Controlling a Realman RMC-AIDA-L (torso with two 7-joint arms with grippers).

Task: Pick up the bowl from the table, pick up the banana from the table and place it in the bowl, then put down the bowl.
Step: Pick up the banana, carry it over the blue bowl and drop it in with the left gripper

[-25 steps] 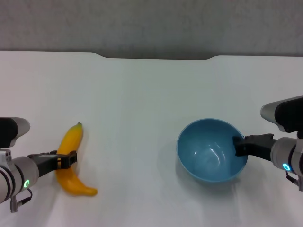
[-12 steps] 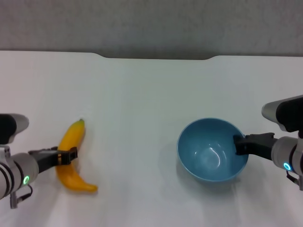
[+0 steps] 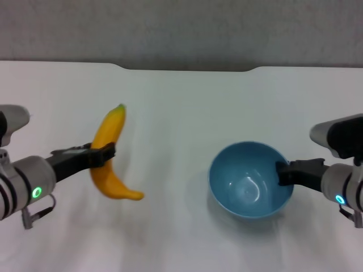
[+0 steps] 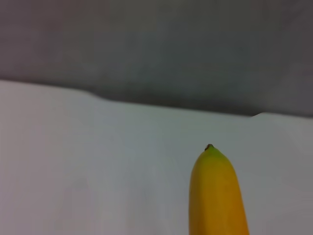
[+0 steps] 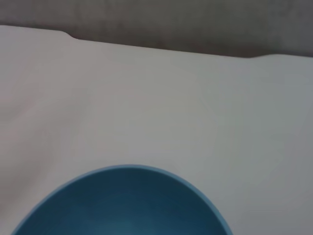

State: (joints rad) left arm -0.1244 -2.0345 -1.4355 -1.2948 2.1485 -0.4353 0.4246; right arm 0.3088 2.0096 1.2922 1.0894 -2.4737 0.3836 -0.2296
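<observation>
The left gripper point(image 3: 101, 157), jaws clamped on the banana point(image 3: 110, 164), holds it above the surface point(image 3: 170, 102) (left side). The right gripper point(image 3: 282, 173) grips the bowl point(image 3: 249, 180) rim. Next: carry it right, over the bowl.

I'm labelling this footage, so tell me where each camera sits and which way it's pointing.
Head view: high on the robot, facing forward and down at the table; shows the left gripper shut on the banana, the right gripper on the bowl.
Left wrist view: on the left arm, looking along the banana; no gripper visible.
Right wrist view: on the right arm, over the bowl; no gripper visible.
Shared: all show the table's cut-out far edge.
</observation>
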